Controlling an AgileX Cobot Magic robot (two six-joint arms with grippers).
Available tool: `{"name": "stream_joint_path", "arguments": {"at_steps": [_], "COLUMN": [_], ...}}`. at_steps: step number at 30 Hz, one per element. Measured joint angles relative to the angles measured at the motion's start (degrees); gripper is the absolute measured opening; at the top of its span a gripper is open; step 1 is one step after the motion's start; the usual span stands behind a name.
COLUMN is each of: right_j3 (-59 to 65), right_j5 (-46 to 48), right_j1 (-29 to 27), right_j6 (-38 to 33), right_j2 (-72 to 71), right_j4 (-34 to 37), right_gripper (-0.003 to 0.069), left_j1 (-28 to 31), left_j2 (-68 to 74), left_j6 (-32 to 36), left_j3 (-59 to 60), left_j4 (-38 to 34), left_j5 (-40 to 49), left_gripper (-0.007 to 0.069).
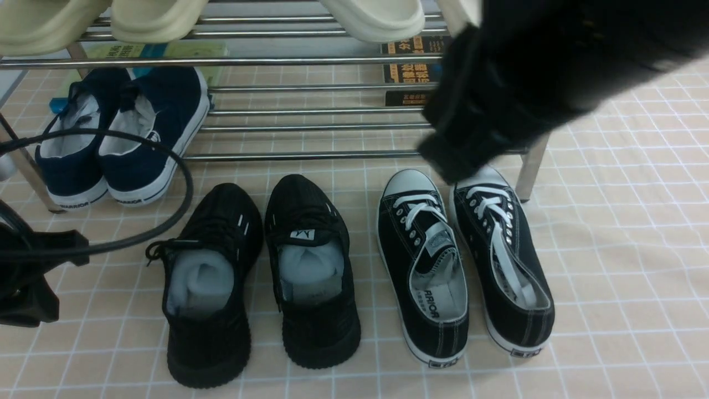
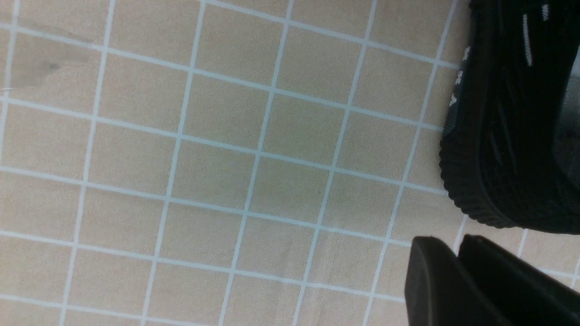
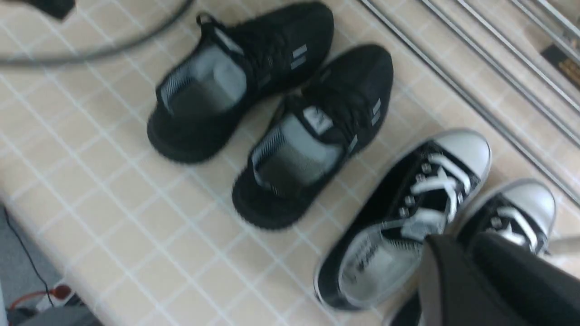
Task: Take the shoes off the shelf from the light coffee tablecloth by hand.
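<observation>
The shoes, an all-black knit pair with white stuffing, stand side by side on the light coffee tablecloth point(image 1: 620, 249) in front of the shelf point(image 1: 310, 111); the left shoe point(image 1: 207, 288) is next to the right shoe point(image 1: 310, 266). In the right wrist view the pair point(image 3: 290, 149) lies beyond the canvas sneakers. My left gripper point(image 2: 453, 246) is partly open and holds nothing, low over the cloth just off one black shoe's heel point(image 2: 498, 136). My right gripper point(image 3: 457, 246) is closing and holds nothing; in the front view it point(image 1: 451, 158) hangs above the canvas sneakers' toes.
Black canvas sneakers with white toe caps point(image 1: 426, 266) stand right of the pair. Navy sneakers point(image 1: 144, 133) sit on the shelf's lower bars, cream slippers point(image 1: 155, 16) on the upper bars. Books point(image 1: 412, 72) lie behind. A black cable point(image 1: 166, 149) loops at left. The table's edge point(image 3: 27, 226) shows.
</observation>
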Motion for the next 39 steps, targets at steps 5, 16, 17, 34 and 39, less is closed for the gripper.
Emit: {"name": "stream_joint_path", "arguments": {"at_steps": [5,16,17,34,39], "right_j3": [15.71,57.30,59.77,64.69,64.69], "right_j5": [0.04,-33.66,-36.55,-46.83,-46.83], "right_j1": [0.00,0.00,0.00,0.00,0.00], "right_j6": [0.96,1.79,1.79,1.79,1.79], "right_j2": [-16.41,-39.38,-39.76,-40.33,-40.33], "right_j4": [1.18,9.57,9.85,10.04,10.09], "right_gripper": [-0.0015,-0.0015,-0.0015,-0.0015,-0.0015], "left_j1": [0.00,0.00,0.00,0.00,0.00], "left_j2": [0.00,0.00,0.00,0.00,0.00], "left_j6": [0.00,0.00,0.00,0.00,0.00], "left_j3": [0.00,0.00,0.00,0.00,0.00], "left_j4": [0.00,0.05,0.05,6.75,7.87], "left_j5": [-0.10,-0.12,-0.12,-0.12,-0.19], "left_gripper": [0.0108,0.0118,0.0120,0.0134,0.0139]}}
